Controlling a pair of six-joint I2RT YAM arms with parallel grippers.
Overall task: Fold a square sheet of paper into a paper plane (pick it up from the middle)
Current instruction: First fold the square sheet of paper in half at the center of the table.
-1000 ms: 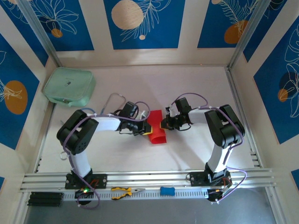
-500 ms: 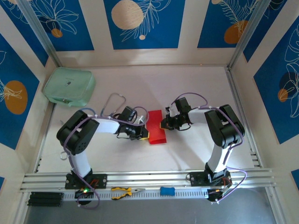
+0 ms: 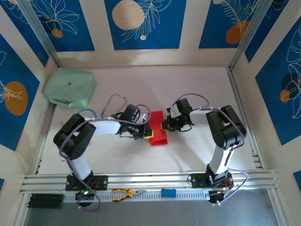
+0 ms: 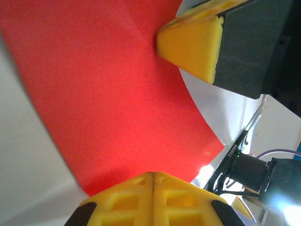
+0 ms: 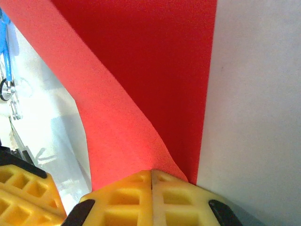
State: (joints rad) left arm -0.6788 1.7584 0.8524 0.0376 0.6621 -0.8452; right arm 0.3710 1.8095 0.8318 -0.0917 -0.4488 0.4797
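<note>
The square sheet of paper (image 3: 159, 128), bright red and folded into a narrow upright rectangle, lies on the white table between the two arms. My left gripper (image 3: 148, 135) is shut, its yellow tips resting on the paper's lower left edge. From the left wrist the red paper (image 4: 103, 94) spreads out ahead of the shut left gripper (image 4: 153, 175), with the right fingertips (image 4: 190, 44) set on its far edge. My right gripper (image 3: 164, 126) is shut at the right edge. The right wrist view has the top layer of the paper (image 5: 117, 117) rising slightly toward the shut right gripper (image 5: 151, 172).
A mint-green pouch (image 3: 69, 87) sits at the back left corner. Yellow-handled pliers (image 3: 128, 192) and a small blue object (image 3: 168, 192) lie on the front rail. Patterned walls close in the table on three sides.
The paper was curled and bulging a second ago and now lies flatter as a neat rectangle. My left gripper slid slightly along its left edge. The right gripper stayed put.
</note>
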